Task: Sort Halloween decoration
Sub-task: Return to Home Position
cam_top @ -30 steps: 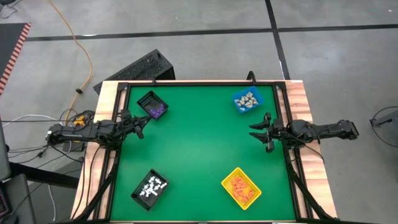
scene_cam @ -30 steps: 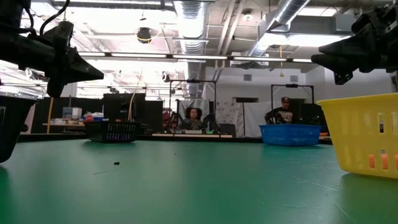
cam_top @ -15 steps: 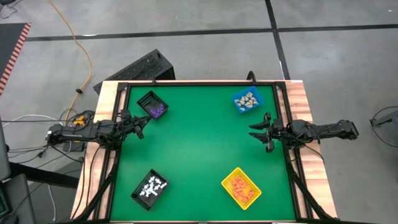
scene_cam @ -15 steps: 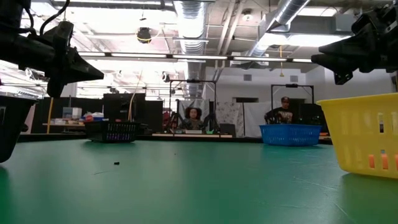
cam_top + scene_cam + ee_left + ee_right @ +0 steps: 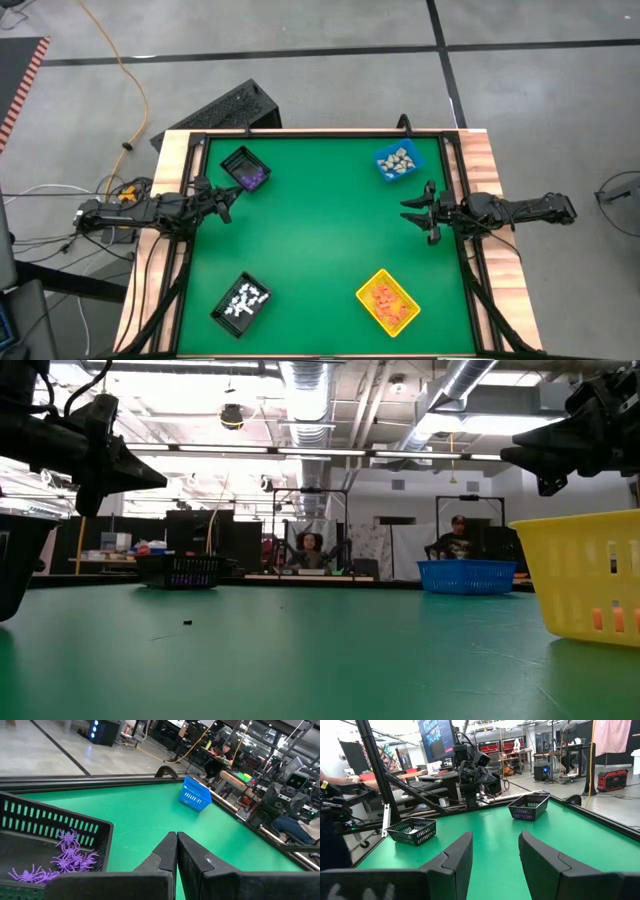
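While both arms hang at the table's (image 5: 320,240) side edges, all the Halloween decoration (image 5: 250,178) I can find lies inside bins. There are purple spiders (image 5: 70,855) in the first black bin (image 5: 50,820) and white pieces (image 5: 244,298) in the second black bin (image 5: 224,318). Orange pieces (image 5: 386,300) are in the yellow bin (image 5: 590,575), and beige pieces (image 5: 399,158) are in the blue bin (image 5: 465,575).

The left gripper (image 5: 176,835) hovers just beside the first black bin with its fingers pressed together, holding nothing. The right gripper (image 5: 495,835) hovers between the blue and yellow bins, apart from both, its fingers partly open and empty.

My main worry is the left side. If I swing that arm carelessly on its way home, a finger could clip the nearby rim. I judge these mesh bins to be light, so the bin could slide or tip and scatter the spiders. A small dark speck (image 5: 187,623) sits on the mat in the low view. I cannot tell what it is, but a stray piece would leave the sorting unfinished.

As for heading, the pieces lie in loose heaps and face every way. The spiders splay their legs all round, so I read no long axis. The other pieces are too small for me to judge.
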Robot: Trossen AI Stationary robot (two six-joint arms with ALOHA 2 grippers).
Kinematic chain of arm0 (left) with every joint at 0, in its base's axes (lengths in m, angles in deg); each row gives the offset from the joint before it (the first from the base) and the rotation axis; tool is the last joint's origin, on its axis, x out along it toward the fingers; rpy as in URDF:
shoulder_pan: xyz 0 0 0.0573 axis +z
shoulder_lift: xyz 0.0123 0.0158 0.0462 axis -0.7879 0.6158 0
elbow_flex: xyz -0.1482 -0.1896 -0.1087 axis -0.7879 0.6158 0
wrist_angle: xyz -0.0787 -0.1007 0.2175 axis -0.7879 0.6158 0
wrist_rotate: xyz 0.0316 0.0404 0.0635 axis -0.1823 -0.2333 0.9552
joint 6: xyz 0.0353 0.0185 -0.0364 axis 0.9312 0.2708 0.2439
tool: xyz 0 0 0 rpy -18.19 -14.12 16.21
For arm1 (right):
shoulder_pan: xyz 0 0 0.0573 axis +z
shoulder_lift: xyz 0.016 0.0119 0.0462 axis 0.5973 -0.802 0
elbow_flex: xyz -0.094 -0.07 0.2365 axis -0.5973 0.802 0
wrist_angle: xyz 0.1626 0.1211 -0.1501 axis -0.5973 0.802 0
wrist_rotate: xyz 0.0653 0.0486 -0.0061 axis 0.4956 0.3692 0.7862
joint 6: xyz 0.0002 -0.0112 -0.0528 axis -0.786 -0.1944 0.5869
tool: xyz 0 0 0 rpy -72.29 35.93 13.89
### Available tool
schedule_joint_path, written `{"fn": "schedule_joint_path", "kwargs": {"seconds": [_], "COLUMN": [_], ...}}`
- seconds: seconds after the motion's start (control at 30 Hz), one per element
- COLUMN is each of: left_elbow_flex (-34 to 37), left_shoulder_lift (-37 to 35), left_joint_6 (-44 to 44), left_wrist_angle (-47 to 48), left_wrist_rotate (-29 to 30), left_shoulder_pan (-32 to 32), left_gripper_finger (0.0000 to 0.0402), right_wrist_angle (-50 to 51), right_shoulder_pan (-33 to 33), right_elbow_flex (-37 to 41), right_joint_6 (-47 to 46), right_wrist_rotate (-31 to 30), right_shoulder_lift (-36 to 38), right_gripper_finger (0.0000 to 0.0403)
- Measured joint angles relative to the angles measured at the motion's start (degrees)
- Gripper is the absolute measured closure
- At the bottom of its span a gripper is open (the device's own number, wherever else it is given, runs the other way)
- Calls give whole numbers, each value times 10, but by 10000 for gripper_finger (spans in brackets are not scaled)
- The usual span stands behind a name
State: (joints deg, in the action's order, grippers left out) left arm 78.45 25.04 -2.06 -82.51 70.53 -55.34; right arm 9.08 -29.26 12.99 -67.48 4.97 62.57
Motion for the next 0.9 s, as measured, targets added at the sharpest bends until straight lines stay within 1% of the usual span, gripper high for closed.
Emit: {"fn": "schedule_joint_path", "kwargs": {"seconds": [0.9], "left_elbow_flex": [0], "left_shoulder_lift": [-5], "left_joint_6": [0], "left_wrist_angle": [0], "left_wrist_rotate": [-1], "left_shoulder_pan": [-6], "left_gripper_finger": [401], "right_wrist_angle": [0], "right_shoulder_pan": [0], "right_elbow_flex": [0], "right_joint_6": [0], "right_wrist_rotate": [0], "right_shoulder_lift": [0], "right_gripper_finger": [225]}}
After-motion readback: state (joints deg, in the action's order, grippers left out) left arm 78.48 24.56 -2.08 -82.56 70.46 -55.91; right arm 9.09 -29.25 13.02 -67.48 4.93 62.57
